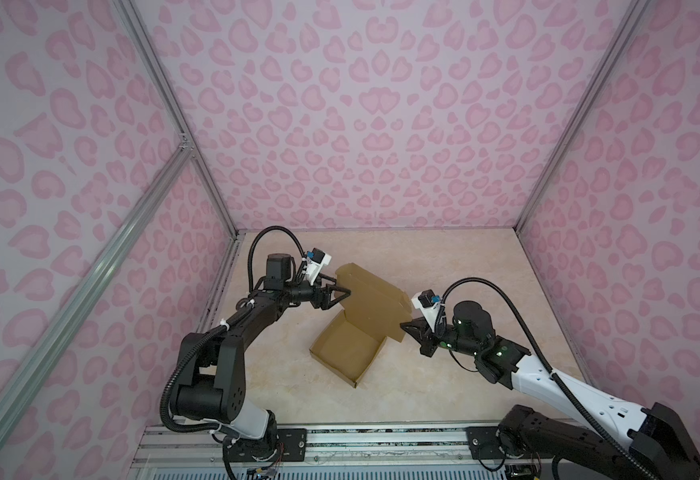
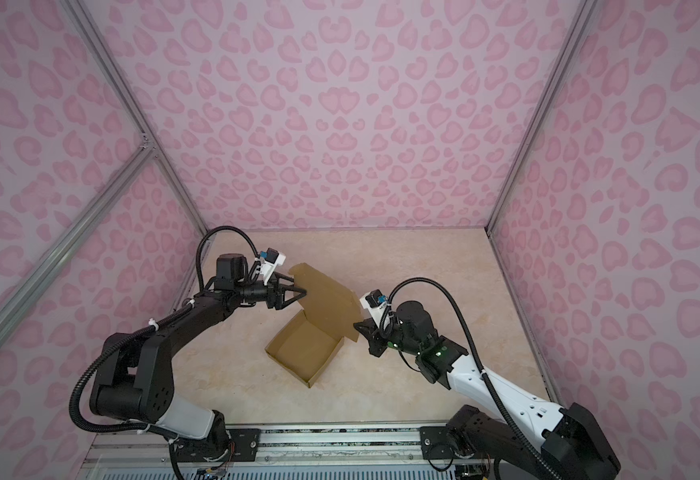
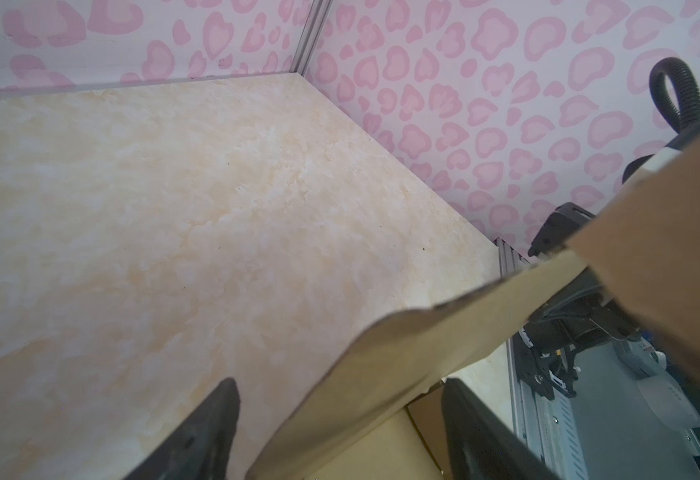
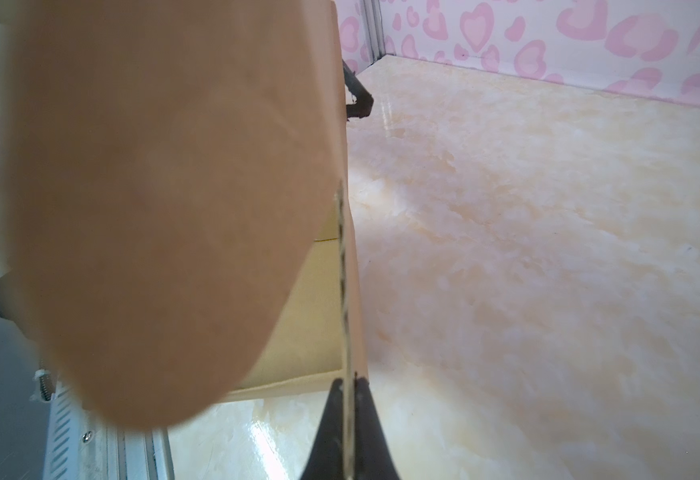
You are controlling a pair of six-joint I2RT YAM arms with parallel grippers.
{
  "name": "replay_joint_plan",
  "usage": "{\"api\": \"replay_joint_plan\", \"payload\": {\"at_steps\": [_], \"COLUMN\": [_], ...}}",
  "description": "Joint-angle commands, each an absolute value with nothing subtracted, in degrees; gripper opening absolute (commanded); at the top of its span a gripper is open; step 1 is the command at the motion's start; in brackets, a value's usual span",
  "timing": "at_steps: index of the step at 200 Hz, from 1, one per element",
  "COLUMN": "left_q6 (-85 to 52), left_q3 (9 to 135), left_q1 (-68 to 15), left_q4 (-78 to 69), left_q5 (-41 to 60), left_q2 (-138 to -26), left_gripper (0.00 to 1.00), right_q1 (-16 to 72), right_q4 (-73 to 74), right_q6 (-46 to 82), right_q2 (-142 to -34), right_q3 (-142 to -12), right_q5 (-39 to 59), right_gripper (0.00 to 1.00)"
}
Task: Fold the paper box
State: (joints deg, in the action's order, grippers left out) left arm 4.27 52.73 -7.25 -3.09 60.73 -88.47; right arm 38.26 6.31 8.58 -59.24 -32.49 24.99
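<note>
Here the paper box [image 1: 350,351] sat on the desk [image 1: 443,386], lid raised; the right tool [image 4: 350,390] pinched its lid edge, the left tool [image 3: 335,419] gaped wide around a flap.

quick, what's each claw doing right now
Left claw: open, straddling the edge of the paper box lid, not clamped.
Right claw: shut on the paper box lid's edge.

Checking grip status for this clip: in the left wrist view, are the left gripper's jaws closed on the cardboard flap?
No. The left gripper stands open, its jaws apart on either side of the paper box flap.
</note>
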Motion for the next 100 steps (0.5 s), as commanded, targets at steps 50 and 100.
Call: {"api": "replay_joint_plan", "payload": {"at_steps": [50,100], "left_q6": [3.1,1.3], "left_q3": [53.4,52.8], "left_q1": [-7.2,-7.7], "left_q4": [-3.8,-4.0], "left_q5": [57.1,57.5], "left_q2": [-87.0,-87.2], "left_gripper": [0.41,0.28], "right_q1": [38.3,38.2], "right_q4": [5.9,5.5], "right_q6": [8.3,8.3], "right_q2": [-59.7,-59.8], "right_q3": [-33.2,-33.6], "right_q5": [22.1,20.4], "right_gripper": [0.00,0.00]}}
